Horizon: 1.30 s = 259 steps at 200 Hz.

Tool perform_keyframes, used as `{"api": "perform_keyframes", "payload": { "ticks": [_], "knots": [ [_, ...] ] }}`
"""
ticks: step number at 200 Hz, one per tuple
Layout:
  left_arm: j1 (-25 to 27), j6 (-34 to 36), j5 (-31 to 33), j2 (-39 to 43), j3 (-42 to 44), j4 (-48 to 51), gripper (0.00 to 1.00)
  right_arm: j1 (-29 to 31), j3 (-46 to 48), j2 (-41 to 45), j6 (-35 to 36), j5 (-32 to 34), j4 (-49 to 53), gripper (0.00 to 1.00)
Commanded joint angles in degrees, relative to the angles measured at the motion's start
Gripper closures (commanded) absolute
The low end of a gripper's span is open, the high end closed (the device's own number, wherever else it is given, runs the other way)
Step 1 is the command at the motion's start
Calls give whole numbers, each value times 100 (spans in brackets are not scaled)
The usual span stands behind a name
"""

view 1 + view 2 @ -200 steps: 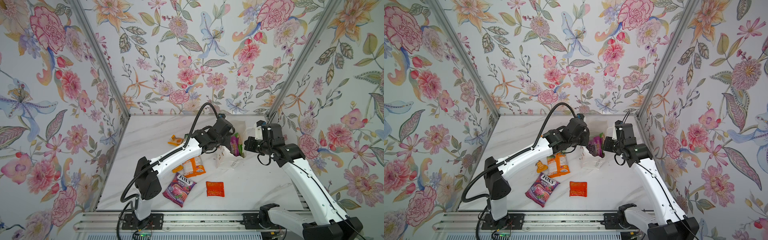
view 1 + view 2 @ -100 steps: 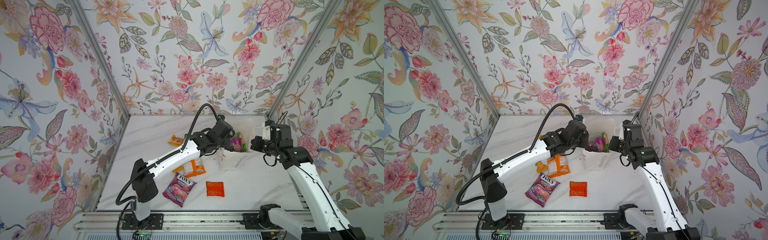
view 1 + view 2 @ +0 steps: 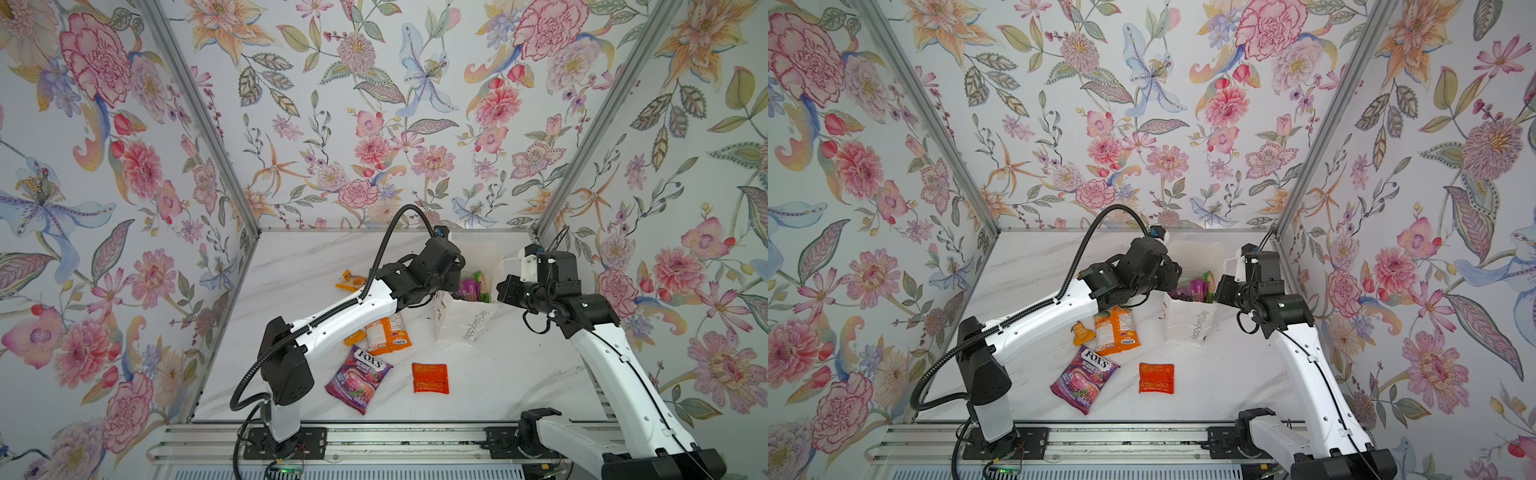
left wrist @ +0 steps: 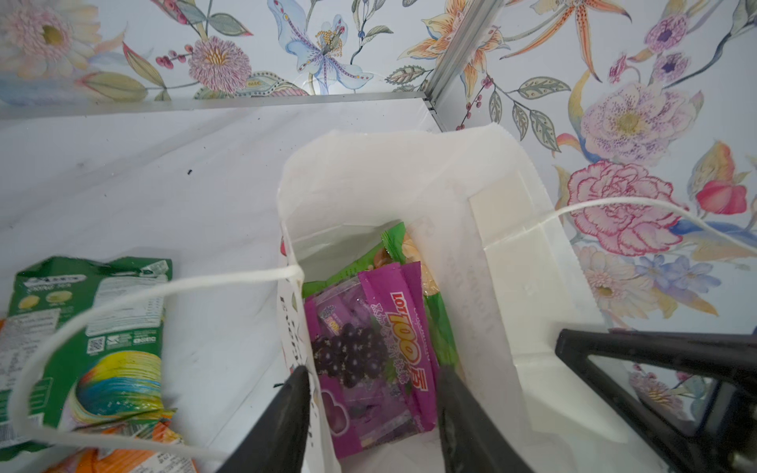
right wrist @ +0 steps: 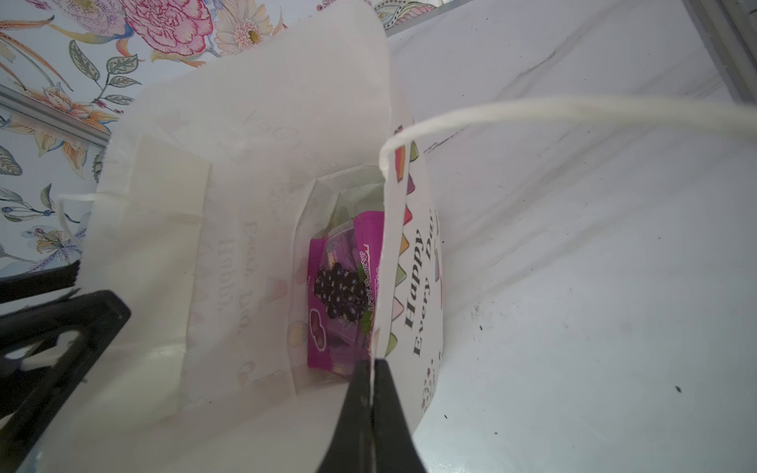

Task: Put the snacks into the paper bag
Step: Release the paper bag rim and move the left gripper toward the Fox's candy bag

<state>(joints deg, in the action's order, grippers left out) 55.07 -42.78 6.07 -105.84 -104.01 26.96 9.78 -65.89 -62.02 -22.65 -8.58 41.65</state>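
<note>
The white paper bag (image 3: pixel 461 326) (image 3: pixel 1190 328) stands at the back right of the table, mouth open. My right gripper (image 5: pixel 372 364) (image 3: pixel 500 289) is shut on the rim of its lettered right side wall (image 5: pixel 413 286). My left gripper (image 4: pixel 372 370) (image 3: pixel 453 280) hangs open just over the mouth, its fingers (image 4: pixel 295 393) apart with nothing between them. Below them a purple grape packet (image 4: pixel 368 352) (image 5: pixel 340 286) lies inside the bag on a green packet (image 4: pixel 440 323). On the table lie other snacks: purple FOX'S (image 3: pixel 358 380), orange FOX'S (image 3: pixel 388 332) and a red-orange sachet (image 3: pixel 430 377).
A small orange sachet (image 3: pixel 351 280) lies behind the left arm, and another (image 3: pixel 354 337) beside the orange FOX'S. The green Lay's packet (image 4: pixel 102 327) lies left of the bag, under a cord handle (image 4: pixel 164 286). Floral walls close in the back and sides.
My left gripper has opened over the bag and the purple grape packet now lies inside. The right gripper, still shut on the rim, has drawn the bag's mouth to the right.
</note>
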Motion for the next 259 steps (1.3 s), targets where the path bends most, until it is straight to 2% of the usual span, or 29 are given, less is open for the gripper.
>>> {"api": "perform_keyframes", "payload": {
  "ticks": [1, 16, 42, 52, 74, 99, 127, 146, 169, 205, 259],
  "knots": [
    [-22, 200, 68, 624, 182, -363, 32, 42, -32, -25, 18, -19, -78, 100],
    [-22, 302, 131, 1025, 441, -584, 18, 41, -37, 4, 38, -12, -75, 100],
    [38, 394, 636, 1523, 320, -249, 11, 57, 13, 33, -50, -11, -94, 100],
    [39, 455, 676, 1749, 378, -251, 4, 68, 41, 37, -82, -3, -128, 100],
    [35, 588, 1048, 2305, 773, -304, 3, 77, 17, 5, -90, 23, -139, 100],
    [-81, 692, 1669, 3013, 1597, -266, 2, 83, -25, 27, -57, 58, -130, 100],
    [-519, 568, 1654, 3840, 2642, -247, 2, 85, -20, 49, -33, 112, -131, 100],
    [-825, 503, 1747, 4177, 3049, 138, 2, 85, -2, 46, -38, 94, -125, 100],
    [-1062, 500, 2009, 4159, 3162, 954, 1, 94, 25, 72, -29, 105, -130, 100],
    [-1420, 414, 1791, 3984, 3610, 1387, 1, 85, 90, 129, -22, 138, -131, 100],
    [-1566, 407, 586, 3536, 4465, 1538, 1, 70, 184, 225, 51, 153, -130, 100]
  ]
}}
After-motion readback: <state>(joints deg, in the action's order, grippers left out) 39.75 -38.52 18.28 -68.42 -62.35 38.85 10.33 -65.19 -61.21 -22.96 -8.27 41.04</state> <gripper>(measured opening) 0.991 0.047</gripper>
